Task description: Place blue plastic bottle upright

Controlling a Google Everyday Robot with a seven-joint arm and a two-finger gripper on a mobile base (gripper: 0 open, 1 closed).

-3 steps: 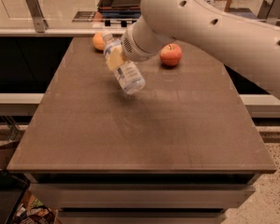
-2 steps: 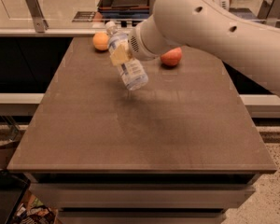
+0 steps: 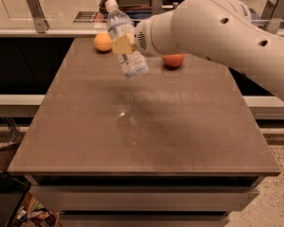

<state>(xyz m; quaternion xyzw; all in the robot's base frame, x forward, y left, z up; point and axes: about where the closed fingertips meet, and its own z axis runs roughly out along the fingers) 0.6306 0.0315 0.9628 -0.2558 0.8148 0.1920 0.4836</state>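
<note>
The blue plastic bottle (image 3: 127, 40) is a clear ribbed water bottle with a white cap. It hangs in the air above the far middle of the brown table (image 3: 146, 126), tilted with its cap up and to the left. My gripper (image 3: 123, 45) is shut on the bottle around its middle, with a yellowish finger pad (image 3: 122, 45) against its front. The big white arm (image 3: 217, 32) comes in from the right.
An orange (image 3: 103, 42) lies at the table's far left. A red apple (image 3: 173, 60) lies at the far middle, partly behind the arm. A counter with metal rails runs behind the table.
The bottle has risen and turned toward upright, its cap now pointing up and left. The arm has lifted it higher over the table.
</note>
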